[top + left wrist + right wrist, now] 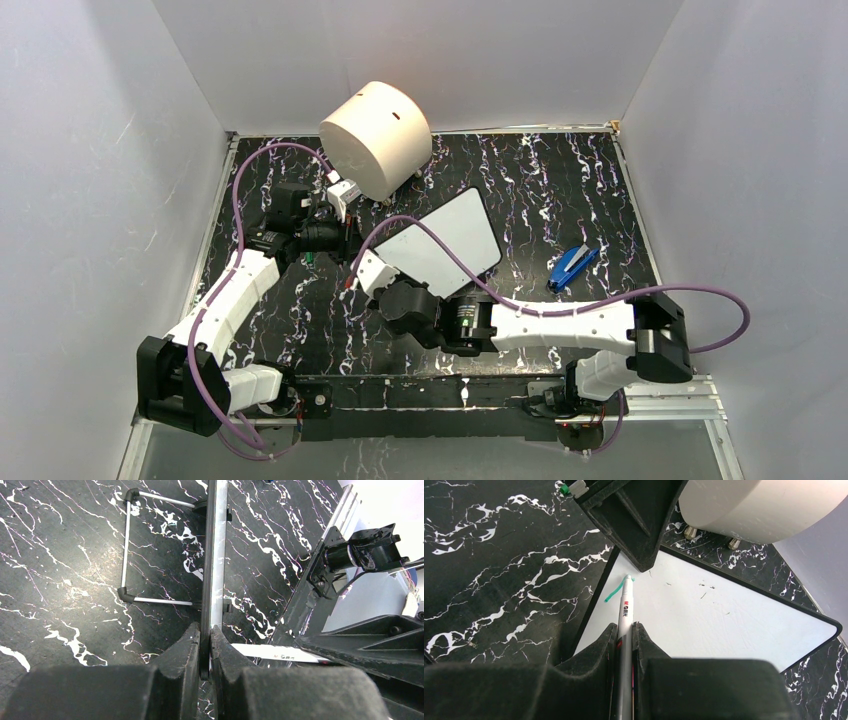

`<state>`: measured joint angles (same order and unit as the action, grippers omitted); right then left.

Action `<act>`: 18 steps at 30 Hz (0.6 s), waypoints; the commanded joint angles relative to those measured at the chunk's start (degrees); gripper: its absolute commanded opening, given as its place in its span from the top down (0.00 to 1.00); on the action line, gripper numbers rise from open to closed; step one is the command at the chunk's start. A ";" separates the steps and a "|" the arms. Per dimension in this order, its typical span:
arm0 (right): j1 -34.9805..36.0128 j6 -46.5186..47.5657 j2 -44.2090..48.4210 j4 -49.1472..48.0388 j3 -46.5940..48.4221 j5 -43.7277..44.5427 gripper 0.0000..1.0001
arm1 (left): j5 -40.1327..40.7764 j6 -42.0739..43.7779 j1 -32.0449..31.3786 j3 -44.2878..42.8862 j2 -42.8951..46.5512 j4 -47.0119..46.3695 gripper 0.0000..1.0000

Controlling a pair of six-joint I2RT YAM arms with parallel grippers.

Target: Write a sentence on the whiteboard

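The whiteboard is held tilted in the air above the table, its wire stand folded out. My left gripper is shut on its left edge, which shows edge-on in the left wrist view between the jaws of the left gripper. My right gripper is shut on a white marker. The marker tip rests on the board near its left corner. One short green stroke lies at the tip; no words of the sentence show.
A big cream cylinder stands just behind the board, close to the left gripper. A blue object lies to the board's right. White walls enclose the black marbled table at the back and sides.
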<state>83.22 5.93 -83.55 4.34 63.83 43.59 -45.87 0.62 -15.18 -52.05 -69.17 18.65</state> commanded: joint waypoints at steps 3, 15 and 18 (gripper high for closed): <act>-0.83 -0.55 -0.62 -2.60 -0.20 1.80 1.00 | 2.54 1.92 -0.27 0.11 -0.94 2.15 1.00; -1.35 -0.38 -1.08 -3.89 -0.46 0.10 1.00 | 2.44 1.93 -0.22 0.02 -1.19 2.10 1.00; -1.37 -0.69 -1.05 -3.90 -0.70 -0.08 1.00 | 2.30 1.93 -0.25 0.02 -1.23 2.13 1.00</act>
<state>82.13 5.98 -84.42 3.66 63.16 43.38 -45.89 0.62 -15.18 -52.07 -69.36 18.55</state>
